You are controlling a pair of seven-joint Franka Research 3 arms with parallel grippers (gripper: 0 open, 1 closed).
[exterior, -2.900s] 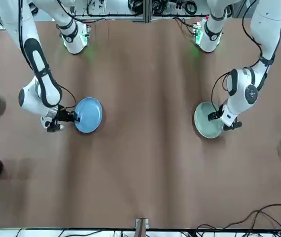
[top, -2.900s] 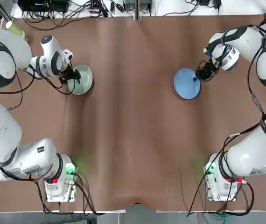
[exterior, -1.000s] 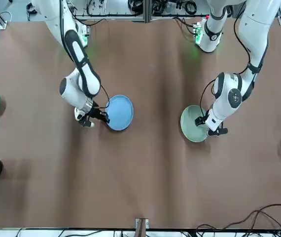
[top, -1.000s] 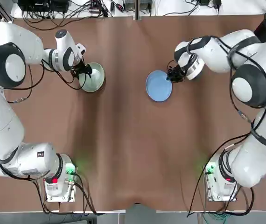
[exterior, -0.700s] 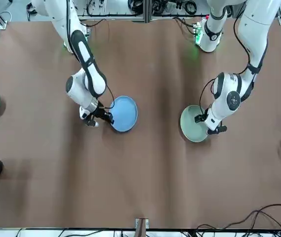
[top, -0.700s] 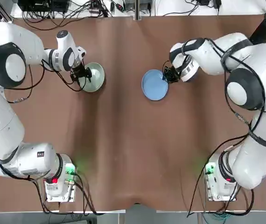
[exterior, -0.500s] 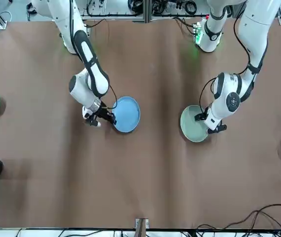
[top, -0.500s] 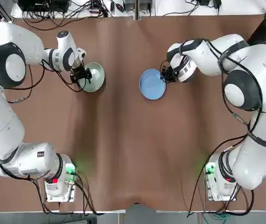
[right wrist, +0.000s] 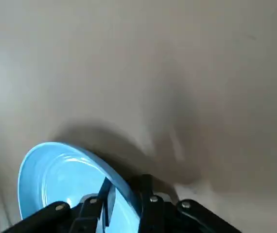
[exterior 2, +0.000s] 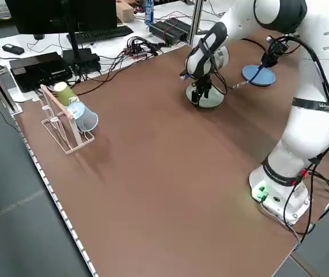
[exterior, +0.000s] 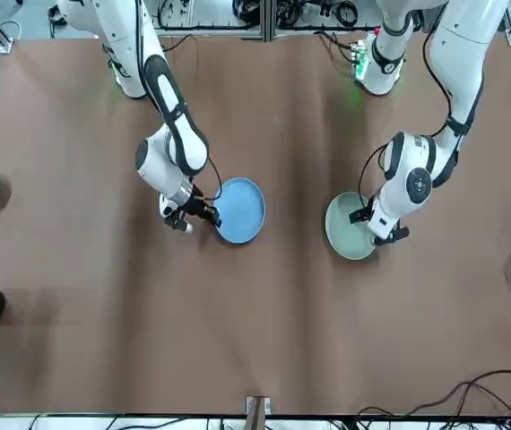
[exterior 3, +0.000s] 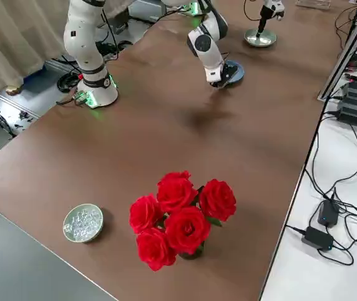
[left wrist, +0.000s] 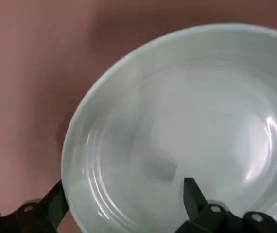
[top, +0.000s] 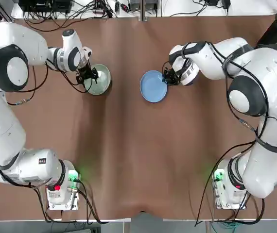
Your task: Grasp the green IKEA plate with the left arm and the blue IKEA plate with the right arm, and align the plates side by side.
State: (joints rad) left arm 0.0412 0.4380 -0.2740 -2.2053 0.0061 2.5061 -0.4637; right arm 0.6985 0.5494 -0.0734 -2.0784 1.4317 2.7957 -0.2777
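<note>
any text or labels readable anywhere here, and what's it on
Lettering: faintly visible along a dark band on the left arm in the left side view; the letters are too small to read.
Base units of both arms: small stickers in the top view, too small to read.
Green plate, blue plate: no print visible.
Equipment behind the table: nothing legible.

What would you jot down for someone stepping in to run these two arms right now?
Left claw: open at the rim of the green plate, at the table's far left.
Right claw: shut on the rim of the blue plate, near the table's middle.
Done: blue plate gripped.
Left: a clear gap of brown table separates the plates; bring them together and line them up side by side, then let go.
</note>
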